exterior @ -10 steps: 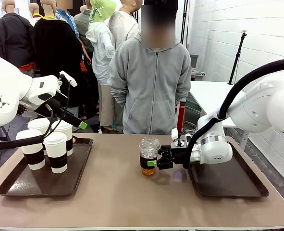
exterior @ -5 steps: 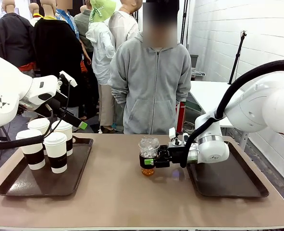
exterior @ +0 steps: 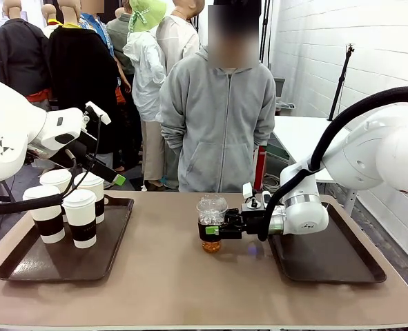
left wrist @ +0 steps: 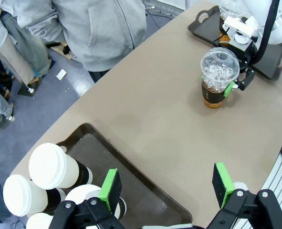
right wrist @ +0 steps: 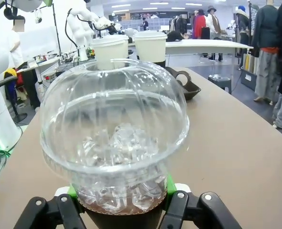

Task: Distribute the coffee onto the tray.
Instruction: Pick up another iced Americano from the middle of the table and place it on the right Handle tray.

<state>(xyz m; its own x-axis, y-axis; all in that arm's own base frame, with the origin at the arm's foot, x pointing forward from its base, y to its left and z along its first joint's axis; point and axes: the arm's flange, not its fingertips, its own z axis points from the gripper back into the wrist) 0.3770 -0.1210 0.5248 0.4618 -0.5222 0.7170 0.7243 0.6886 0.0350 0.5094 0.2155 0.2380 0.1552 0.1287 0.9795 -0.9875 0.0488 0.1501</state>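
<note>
1. Both arms (exterior: 10,131) have glossy white rounded shells — a small black triangle mark sits on the left one.
2. A thick black cable (exterior: 355,117) arcs over the right arm.
3. Each gripper (left wrist: 167,186) is black with green pads (left wrist: 110,190) — silver screws dot the knuckles.
4. The person (exterior: 217,124) wears a grey zip hoodie.

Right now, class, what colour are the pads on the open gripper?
Green, clearest in the left wrist view, on the left gripper.

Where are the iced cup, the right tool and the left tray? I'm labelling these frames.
Iced cup (exterior: 211,209): front view, on its clear dome lid.
Right tool (exterior: 215,229): front view, between its fingertips.
Left tray (exterior: 31,265): front view, bare floor.
</note>
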